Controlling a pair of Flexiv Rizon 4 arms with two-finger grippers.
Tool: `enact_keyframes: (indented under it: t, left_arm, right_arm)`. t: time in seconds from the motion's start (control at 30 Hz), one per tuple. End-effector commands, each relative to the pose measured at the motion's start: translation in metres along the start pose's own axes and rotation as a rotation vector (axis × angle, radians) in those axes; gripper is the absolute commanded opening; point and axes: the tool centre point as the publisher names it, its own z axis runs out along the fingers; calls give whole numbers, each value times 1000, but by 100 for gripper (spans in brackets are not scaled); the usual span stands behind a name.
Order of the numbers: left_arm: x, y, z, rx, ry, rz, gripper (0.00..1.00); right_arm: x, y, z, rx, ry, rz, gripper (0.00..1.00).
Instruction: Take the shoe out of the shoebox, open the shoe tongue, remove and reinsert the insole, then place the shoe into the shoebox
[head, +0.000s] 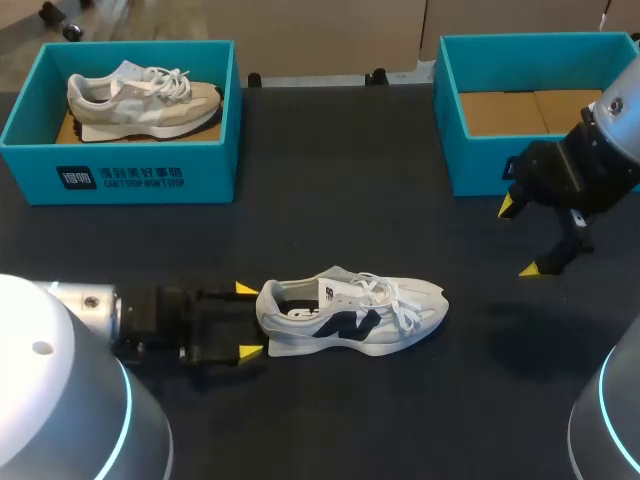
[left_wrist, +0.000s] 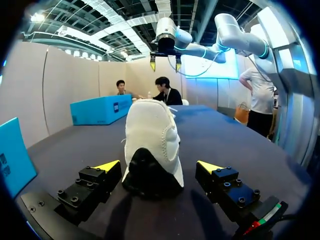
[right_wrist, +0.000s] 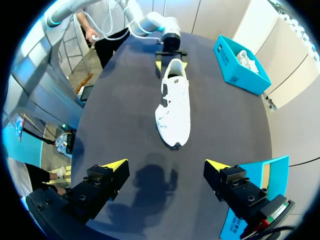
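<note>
A broad black surface (head: 330, 150) carries two open teal boxes along its far edge. The left shoebox (head: 120, 175) holds a beige-and-grey sneaker (head: 140, 100) lying lengthwise, and the right shoebox (head: 500, 165) shows only its bare cardboard floor, its outer end cut off at the head view's edge. The white housings of both arms cover the near corners of the surface. The right arm (head: 590, 160) hangs above the surface just in front of the right shoebox, partly overlapping that box's near wall. The right arm's jaws stand wide apart with nothing between them, and their shadow falls on the bare surface below. The left arm (head: 150, 325) lies low along the surface at near left. The left arm's jaws are also spread wide, one yellow tip (head: 245, 288) on either side of the heel, with a gap visible on both sides in the left wrist view. The white shoe (head: 350, 315) with a dark side logo stands upright on its sole, out of either box, near the middle of the surface's front. Its long axis runs across the surface, heel toward the left arm and toe toward the right. From the left wrist only the heel shows and the toe is hidden behind it. The shoe's opening shows a dark insole with white printing.
</note>
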Motion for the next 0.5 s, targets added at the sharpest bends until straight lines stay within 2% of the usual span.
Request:
enact_keyframes:
  t: [0.03,0.5]
  left_arm:
    - [3,-3,15,-9,-23,-1,100]
    - [0,-6,35,-47,-41,22,100]
  right_arm:
    - [-1,0,1,2,1,0,100]
    - [-1,0,1,2,1,0,100]
